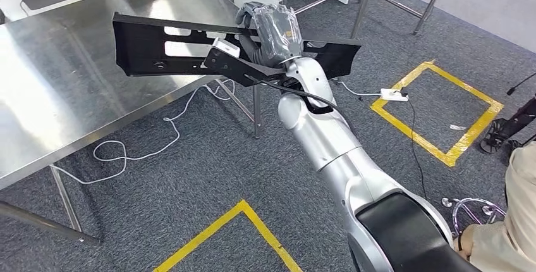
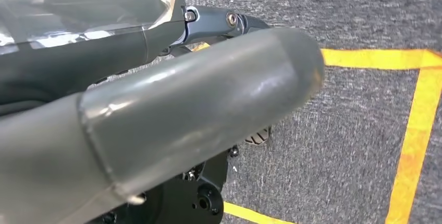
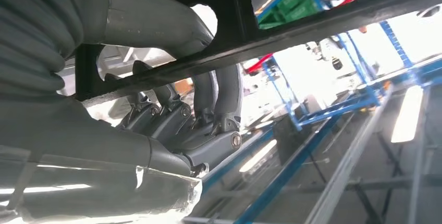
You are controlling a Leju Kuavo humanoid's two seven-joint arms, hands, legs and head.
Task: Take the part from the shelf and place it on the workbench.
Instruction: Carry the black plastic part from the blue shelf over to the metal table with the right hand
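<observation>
One long black flat plastic part with cut-out windows [image 1: 189, 47] is gripped near its middle by the right hand [image 1: 273, 28], fingers [image 3: 219, 94] curled around a bar. Its long axis runs crosswise, its left end above the steel desk [image 1: 57, 95]; the rest overhangs the floor.

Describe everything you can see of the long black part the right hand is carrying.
The long flat black part, matte and plastic-looking, has rectangular cut-outs. The right hand grips it near its middle, fingers wrapped round a bar. It is held roughly level, slightly tilted, one end above the steel workbench, the other past the table's edge.
</observation>
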